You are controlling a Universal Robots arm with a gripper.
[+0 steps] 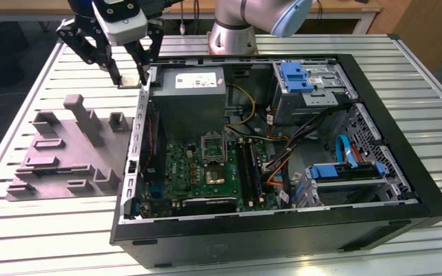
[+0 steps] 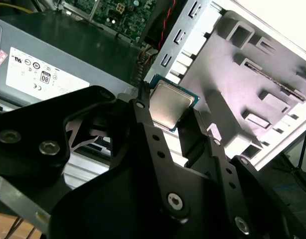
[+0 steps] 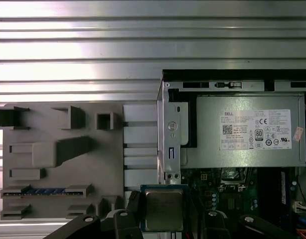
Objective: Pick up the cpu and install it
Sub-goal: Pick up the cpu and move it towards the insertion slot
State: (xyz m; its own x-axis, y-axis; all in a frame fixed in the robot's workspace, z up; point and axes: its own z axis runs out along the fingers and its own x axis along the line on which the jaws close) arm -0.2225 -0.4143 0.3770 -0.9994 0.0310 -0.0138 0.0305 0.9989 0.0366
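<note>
The cpu (image 2: 171,101) is a small square chip with a silvery metal top and a green rim, and my gripper (image 2: 168,108) is shut on it, one black finger on each side. In the first wrist view the cpu (image 3: 163,209) hangs in the gripper (image 3: 163,213) above the case's side wall, between the grey holder tray and the motherboard. In the exterior view the gripper (image 1: 132,77) holds the cpu (image 1: 131,81) in the air just outside the far corner of the open computer case (image 1: 405,172), on the exterior view's left. The motherboard's cpu socket (image 1: 214,172) lies open inside the case.
A grey moulded holder tray (image 1: 60,155) lies on the slatted metal table (image 1: 44,236) beside the case. A grey power-supply box (image 1: 194,86) sits inside the case close to the gripper. Cables, blue drive brackets (image 1: 296,77) and memory sticks (image 1: 250,164) crowd the case interior.
</note>
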